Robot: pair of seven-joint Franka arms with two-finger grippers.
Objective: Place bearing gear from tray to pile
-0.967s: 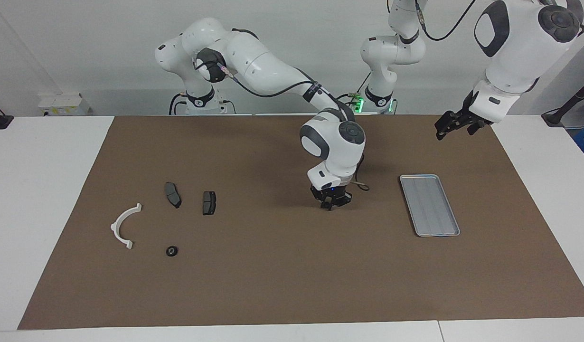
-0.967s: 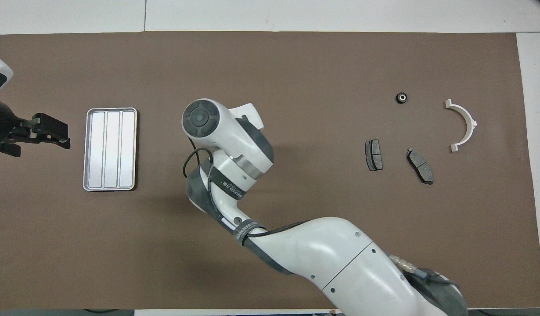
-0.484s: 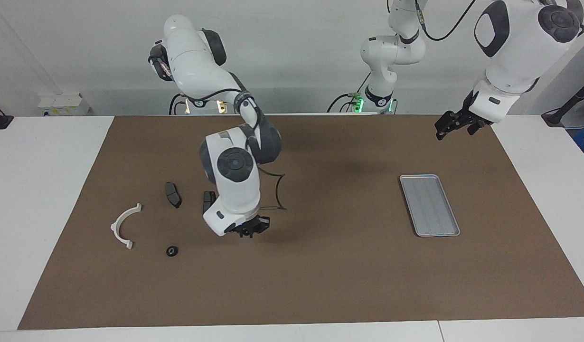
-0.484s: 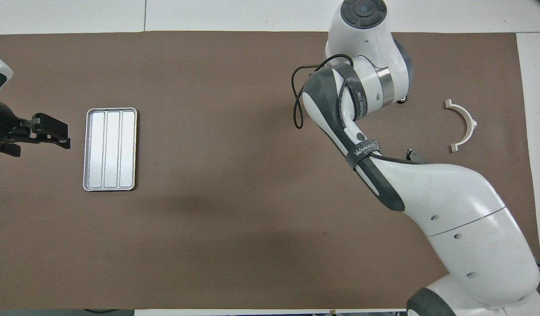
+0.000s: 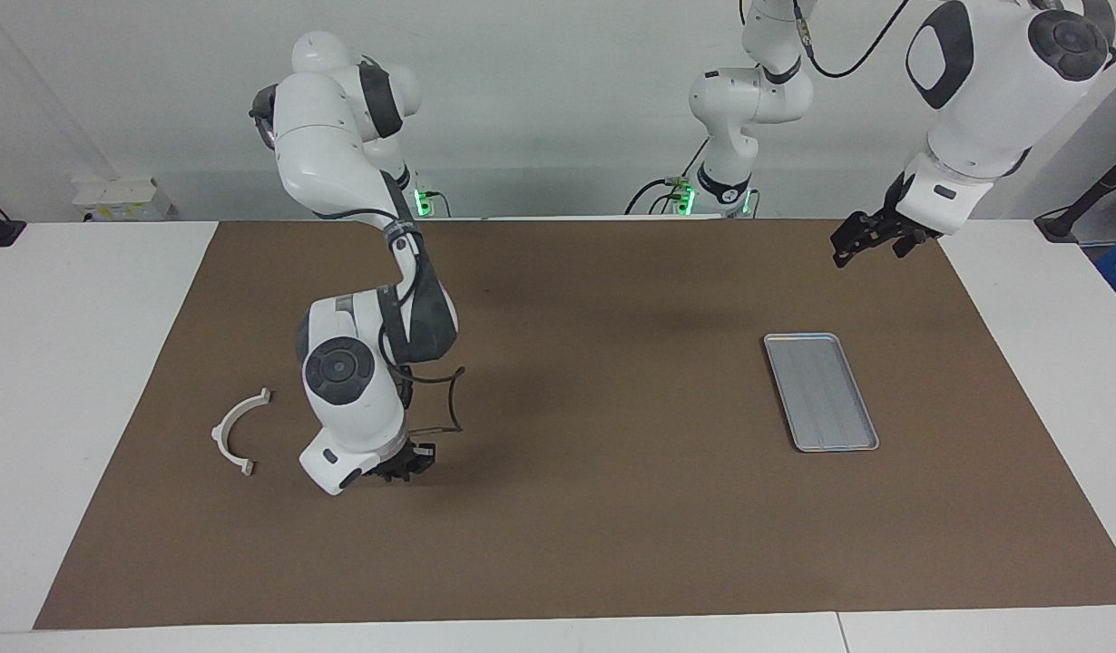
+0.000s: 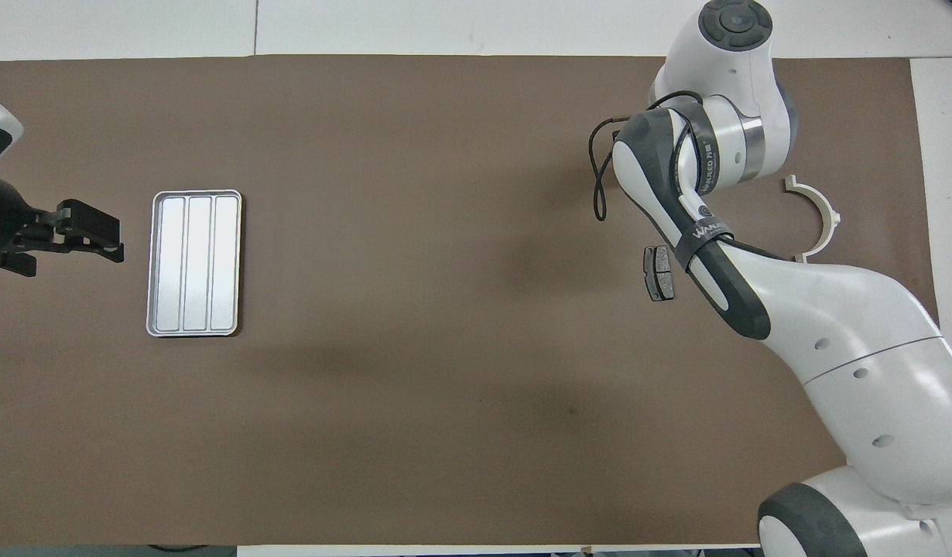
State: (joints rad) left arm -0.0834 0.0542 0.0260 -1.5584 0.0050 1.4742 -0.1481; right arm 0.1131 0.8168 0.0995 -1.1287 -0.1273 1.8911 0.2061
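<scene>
While bent low at the pile end, right gripper [image 5: 404, 467] down just above the mat [image 5: 558, 544], beside white bracket [image 5: 238, 432]; finger gap impossible to tell. Bearing gear hidden under the wrist; one brake pad [image 6: 659, 272] visible overhead, the other covered. Half a second ago, over the mat nearer mid-table, gear in plain sight. Tray [image 5: 820, 391] bare, unmoved. Left gripper [image 5: 862, 238] waiting high near the tray's end, fingers widely parted, holding nothing.
</scene>
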